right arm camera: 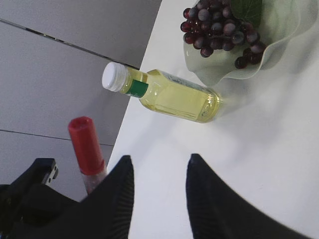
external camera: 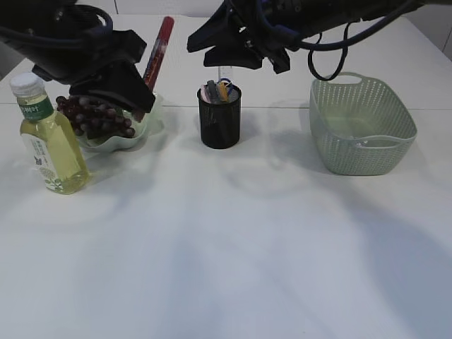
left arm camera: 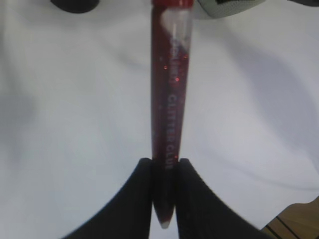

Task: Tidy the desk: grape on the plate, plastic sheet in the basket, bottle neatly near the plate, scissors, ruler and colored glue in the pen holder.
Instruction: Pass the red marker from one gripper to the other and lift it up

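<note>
the basket [external camera: 364,127] is sitting at the right of the bench [external camera: 226,247], and whether the plastic sheet is lying inside is hard to make out; only a pale sheen is showing on its floor. the bottle [external camera: 49,141] is standing upright just beside the plate [external camera: 145,127], which is holding the grapes [external camera: 95,116]. the left tool [left arm camera: 165,174] is gripping the glue stick [left arm camera: 169,99] near its tip, clamped tight, and is holding it tilted above the plate, well apart from the pen holder [external camera: 219,116]. because the grip is sitting so close to one end, the long stick is likely to swing or slip, and it may catch the holder's rim or the things already crowding inside it. the left arm is hanging high near the bottle and is unlikely to be knocking it over. the right tool [right arm camera: 159,172] is hovering with its jaws apart, holding nothing, above the pen holder, where it could be blocking the way in. what is inside the holder is too small to tell apart.
</note>
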